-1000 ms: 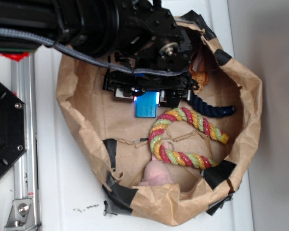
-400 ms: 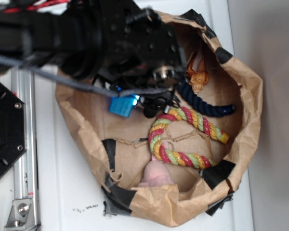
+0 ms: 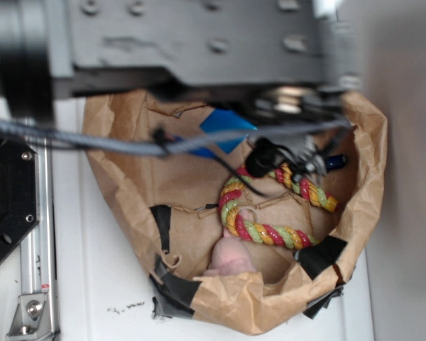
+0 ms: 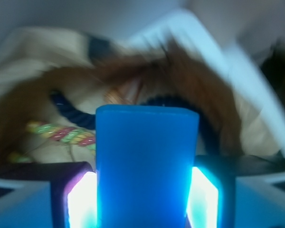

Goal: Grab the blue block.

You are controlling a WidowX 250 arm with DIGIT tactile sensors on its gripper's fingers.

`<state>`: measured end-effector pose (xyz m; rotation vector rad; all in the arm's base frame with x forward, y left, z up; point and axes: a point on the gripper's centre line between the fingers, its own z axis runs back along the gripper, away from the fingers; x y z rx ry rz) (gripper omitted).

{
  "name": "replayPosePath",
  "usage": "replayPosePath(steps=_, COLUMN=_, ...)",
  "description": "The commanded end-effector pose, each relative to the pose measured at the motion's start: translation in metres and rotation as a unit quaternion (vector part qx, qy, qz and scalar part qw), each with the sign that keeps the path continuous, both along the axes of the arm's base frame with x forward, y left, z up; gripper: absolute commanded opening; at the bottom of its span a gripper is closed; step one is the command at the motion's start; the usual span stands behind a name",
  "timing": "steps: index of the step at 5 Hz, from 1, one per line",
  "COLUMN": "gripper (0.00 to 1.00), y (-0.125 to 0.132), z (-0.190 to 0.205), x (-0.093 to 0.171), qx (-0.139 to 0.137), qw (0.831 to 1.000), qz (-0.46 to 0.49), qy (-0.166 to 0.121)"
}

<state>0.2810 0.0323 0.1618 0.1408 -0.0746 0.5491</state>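
**A:** So, what holds what here?

**B:** A crumpled brown paper bag lies open on a white table. Black tape patches its rim in several spots. Inside it lie a striped rope of red, yellow and green, curled in a hook shape, and a pale pink soft object near the lower rim. A navy rope shows in the wrist view, behind the striped one.

**A:** And the blue block?

**B:** The blue block sits upright between the jaws of the gripper, clenched from both sides. In the exterior view it shows in the upper part of the bag, partly hidden by the blurred arm.

**A:** How much room is there?

**B:** The bag's walls stand up on all sides. The bag floor left of the striped rope is bare paper. A grey cable crosses the opening.

**A:** And around the bag?

**B:** A metal rail and a black plate sit left of it. A grey wall is on the right.
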Motion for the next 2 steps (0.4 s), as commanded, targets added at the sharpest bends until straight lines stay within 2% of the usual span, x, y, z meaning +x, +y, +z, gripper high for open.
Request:
replayPosePath(steps=1, gripper=0.00, y=-0.008, z=0.012, x=-0.022, qx=-0.025, qw=0.966, qz=-0.257, qy=-0.006)
replayPosePath(steps=2, gripper=0.00, y=0.000, z=0.014, x=-0.044, qx=-0.023, qw=0.926, qz=-0.376, qy=-0.019)
